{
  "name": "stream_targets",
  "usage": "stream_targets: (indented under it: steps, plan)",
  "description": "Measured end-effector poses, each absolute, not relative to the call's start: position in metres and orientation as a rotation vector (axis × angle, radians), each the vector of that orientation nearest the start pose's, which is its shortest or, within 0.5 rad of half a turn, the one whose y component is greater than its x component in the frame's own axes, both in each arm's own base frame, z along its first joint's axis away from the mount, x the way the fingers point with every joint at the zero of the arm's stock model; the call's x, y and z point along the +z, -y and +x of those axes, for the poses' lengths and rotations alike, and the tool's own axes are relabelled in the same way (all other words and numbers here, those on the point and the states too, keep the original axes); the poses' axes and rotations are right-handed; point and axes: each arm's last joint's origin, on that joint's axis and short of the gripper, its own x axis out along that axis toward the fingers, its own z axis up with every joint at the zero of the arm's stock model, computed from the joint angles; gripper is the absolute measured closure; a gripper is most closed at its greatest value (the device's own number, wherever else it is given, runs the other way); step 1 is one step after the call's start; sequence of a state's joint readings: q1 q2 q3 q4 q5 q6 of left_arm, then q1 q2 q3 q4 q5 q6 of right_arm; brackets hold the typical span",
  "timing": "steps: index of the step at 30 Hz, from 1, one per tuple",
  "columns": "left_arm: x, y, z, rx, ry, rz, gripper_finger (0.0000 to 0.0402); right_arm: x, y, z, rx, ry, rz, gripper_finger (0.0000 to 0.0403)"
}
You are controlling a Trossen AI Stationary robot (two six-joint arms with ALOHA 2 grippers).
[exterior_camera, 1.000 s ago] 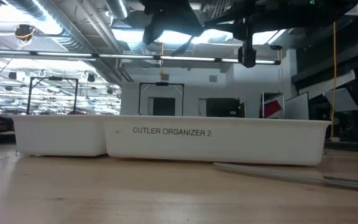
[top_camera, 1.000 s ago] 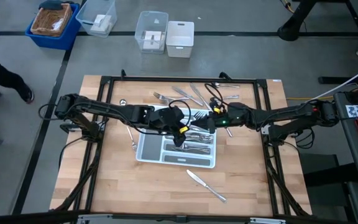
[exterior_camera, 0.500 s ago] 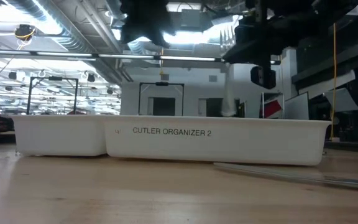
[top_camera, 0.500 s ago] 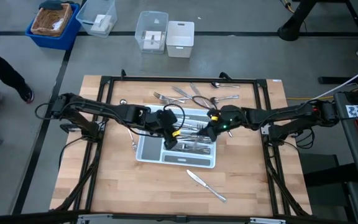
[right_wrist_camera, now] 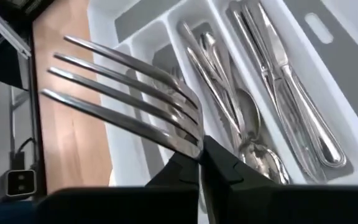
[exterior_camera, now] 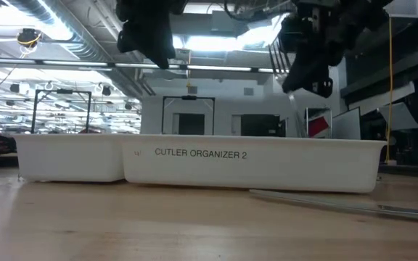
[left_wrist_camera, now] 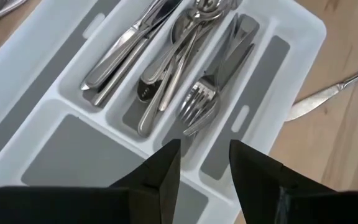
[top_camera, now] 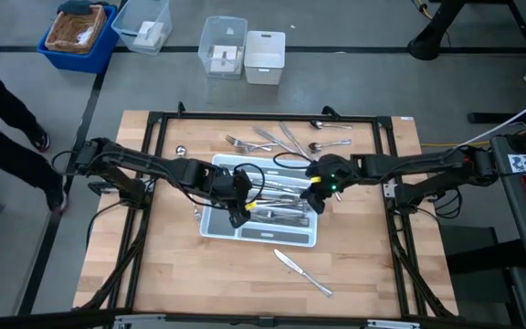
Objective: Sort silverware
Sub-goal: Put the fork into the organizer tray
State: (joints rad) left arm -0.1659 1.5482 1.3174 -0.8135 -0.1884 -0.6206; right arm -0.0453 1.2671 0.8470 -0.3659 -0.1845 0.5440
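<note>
The white tray [top_camera: 215,225] with grey compartments lies mid-table, with knives, spoons [left_wrist_camera: 166,74] and forks [left_wrist_camera: 199,107] in its long slots. My left gripper [left_wrist_camera: 204,167] hangs open over the tray's left part [top_camera: 242,215] with nothing between its fingers. Over the tray's right part, my right gripper [top_camera: 316,198] is shut on a silver fork [right_wrist_camera: 126,93]. More silverware [top_camera: 281,140] lies loose on the wood beyond the tray. One knife [top_camera: 303,272] lies near the front edge. My right gripper pinches the fork's neck [right_wrist_camera: 194,144], just behind the tines, between its two fingers [right_wrist_camera: 221,168]. The tines stick out ahead of the fingertips and the handle hangs down below them. The fork is lifted clear above the tray, slanting down toward it.
A black frame [top_camera: 245,117] runs around the work area. Clear and white bins [top_camera: 245,50] and a blue bin [top_camera: 78,35] stand on the floor beyond the table. A person's leg [top_camera: 7,119] shows at the far left. Bare wood lies near the front edge.
My left gripper has moved toward the table's left and near edges over the tray and tipped further down. My right gripper has tipped steeply downward and rolled, bringing the fork lower over the tray's right side.
</note>
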Motion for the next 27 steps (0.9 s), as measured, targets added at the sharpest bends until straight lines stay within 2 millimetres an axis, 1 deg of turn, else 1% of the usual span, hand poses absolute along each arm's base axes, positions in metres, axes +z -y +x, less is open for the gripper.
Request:
stream_targets:
  steps: [3,5,9,14,18,21,27]
  plan:
    - [0.287,0.048,0.311,0.327,-0.979,-0.369,0.0274,0.244,0.000,0.258,-0.064,-0.802,0.590,0.0402]
    - [0.287,0.049,0.311,0.321,-0.981,-0.361,0.0274,0.240,-0.006,0.260,-0.058,-0.824,0.575,0.0402]
    - [0.286,0.048,0.311,0.322,-0.984,-0.359,0.0274,0.222,-0.022,0.271,-0.031,-0.894,0.550,0.0402]
    - [0.286,0.048,0.310,0.327,-0.997,-0.355,0.0274,0.203,-0.032,0.290,-0.012,-0.895,0.532,0.0400]
    - [0.286,0.048,0.310,0.327,-0.997,-0.355,0.0274,0.192,-0.034,0.303,0.004,-0.853,0.530,0.0387]
    - [0.286,0.048,0.310,0.326,-0.997,-0.355,0.0274,0.185,-0.035,0.309,0.011,-0.842,0.528,0.0378]
    - [0.286,0.048,0.310,0.326,-0.997,-0.355,0.0274,0.170,-0.035,0.312,-0.004,-0.887,0.526,0.0367]
